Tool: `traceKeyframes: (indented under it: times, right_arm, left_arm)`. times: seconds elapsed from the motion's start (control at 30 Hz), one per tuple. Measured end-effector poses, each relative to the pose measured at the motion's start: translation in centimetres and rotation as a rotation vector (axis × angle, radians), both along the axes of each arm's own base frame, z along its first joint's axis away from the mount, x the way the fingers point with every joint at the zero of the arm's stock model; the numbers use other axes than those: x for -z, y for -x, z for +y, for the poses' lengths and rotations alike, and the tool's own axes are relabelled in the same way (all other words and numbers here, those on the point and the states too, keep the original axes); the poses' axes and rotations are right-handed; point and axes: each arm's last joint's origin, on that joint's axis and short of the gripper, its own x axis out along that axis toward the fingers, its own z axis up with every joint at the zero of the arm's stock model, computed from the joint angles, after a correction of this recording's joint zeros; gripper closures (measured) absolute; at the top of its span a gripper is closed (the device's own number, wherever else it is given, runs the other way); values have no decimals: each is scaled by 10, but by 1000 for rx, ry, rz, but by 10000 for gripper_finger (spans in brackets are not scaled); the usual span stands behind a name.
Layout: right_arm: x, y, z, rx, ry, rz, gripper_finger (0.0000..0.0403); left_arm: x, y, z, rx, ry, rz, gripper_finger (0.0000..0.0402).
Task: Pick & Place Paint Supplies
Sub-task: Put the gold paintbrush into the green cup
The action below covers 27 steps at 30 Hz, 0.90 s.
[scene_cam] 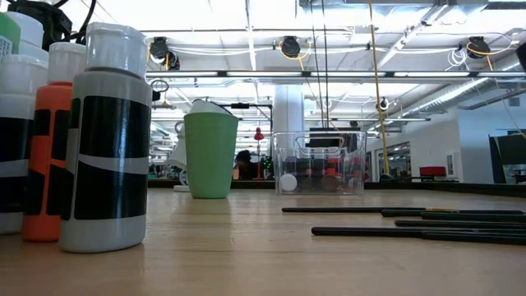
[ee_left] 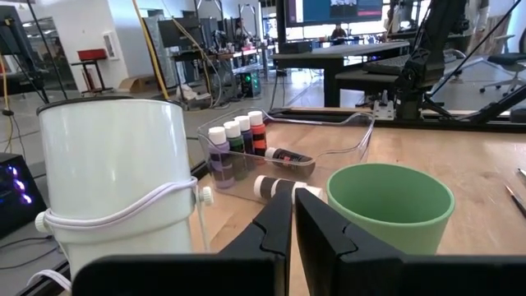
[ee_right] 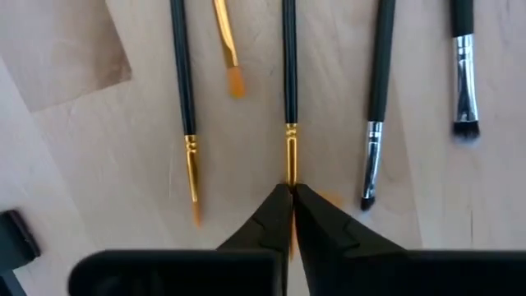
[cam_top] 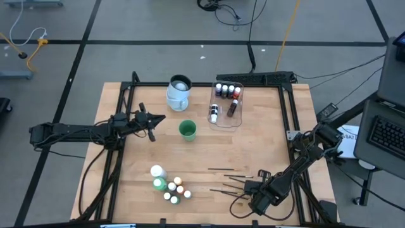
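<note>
Several thin dark-handled brushes [ee_right: 378, 82] lie side by side on the wooden table at the near right [cam_top: 231, 171]. My right gripper [ee_right: 292, 193] stands over them, pointing down, shut on the middle brush [ee_right: 288, 66]. Tiny paint bottles and a larger white and green bottle [cam_top: 168, 183] stand on their bases at the near middle, close to the low camera [scene_cam: 103, 140]. More tiny bottles [ee_left: 238, 140] are in the clear tub [cam_top: 228, 104]. My left gripper [ee_left: 293, 197] hovers shut and level to the left of the pale-blue jug [ee_left: 115, 181] and the green cup [ee_left: 390, 205]. My right gripper pinches the middle brush at its gold ferrule [ee_right: 290, 156], near the bristle end, between its two fingertips. The fingers come from above, pointing down, one on each side of the brush. The fingertips hide the bristles. The brush lies flat on the table among the others.
The jug [cam_top: 179, 92] and the green cup [cam_top: 187, 130] stand at the table's far middle, the tub to their right. Bare wood lies between the bottle cluster and the brushes. A black frame [cam_top: 288, 107] runs along the table's sides.
</note>
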Motion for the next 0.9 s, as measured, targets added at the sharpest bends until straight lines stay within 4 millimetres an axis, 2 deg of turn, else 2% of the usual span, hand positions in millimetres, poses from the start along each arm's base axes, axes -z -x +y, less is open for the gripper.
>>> traceKeyframes:
  times: [0.17, 0.27, 0.53, 0.7, 0.9]
  right_arm:
    - [2, 1, -2, 3, 11, -10, 397]
    - [-2, 1, 0, -36, 67, -83, 399]
    - [-30, -1, -1, -50, 137, -293, 402]
    - [-51, -7, -9, -61, 325, -559, 402]
    - [-65, -35, -30, -79, 533, -826, 402]
  left_arm:
    - [0, 0, 0, 0, 0, -1, 378]
    - [0, 0, 0, 0, 0, 0, 378]
    - [0, 0, 0, 1, -1, -1, 378]
    - [0, 0, 0, 1, -2, -4, 378]
    - [-3, 0, 0, 3, -1, -31, 378]
